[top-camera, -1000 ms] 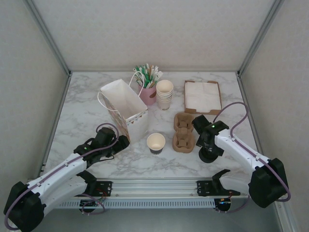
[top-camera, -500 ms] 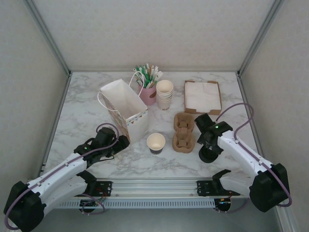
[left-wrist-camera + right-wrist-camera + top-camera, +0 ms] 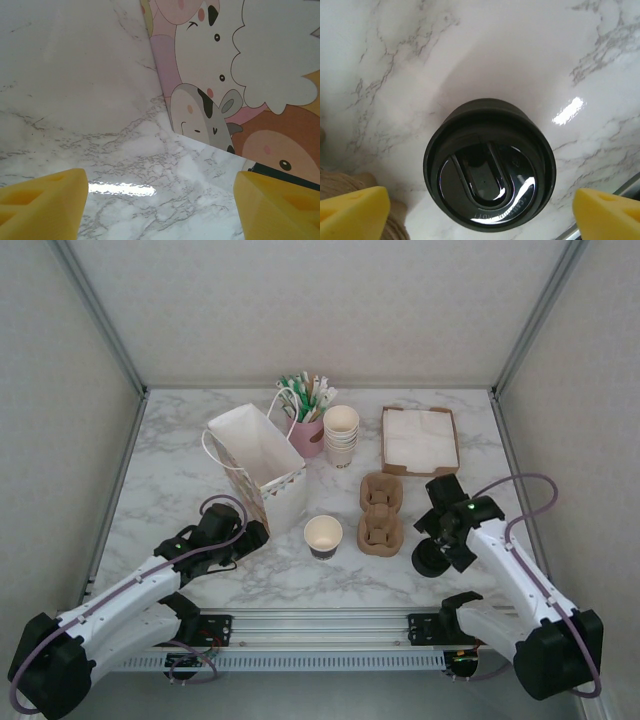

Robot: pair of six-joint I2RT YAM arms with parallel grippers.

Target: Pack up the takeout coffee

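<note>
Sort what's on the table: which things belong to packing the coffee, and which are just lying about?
Likely for the job: open paper cup, black lid, cardboard carrier, paper bag.
Lying about: stack of cups, pink cup of stirrers, napkins.

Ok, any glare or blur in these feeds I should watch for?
Right wrist: a bright glare patch on the marble table right of the black lid, a smaller glint on the lid's glossy top, right fingers soft at the corners. Left wrist: a glare streak on the marble low in frame, paper bag print sharp, left fingers blurred. Top external: even light, soft shadows.
</note>
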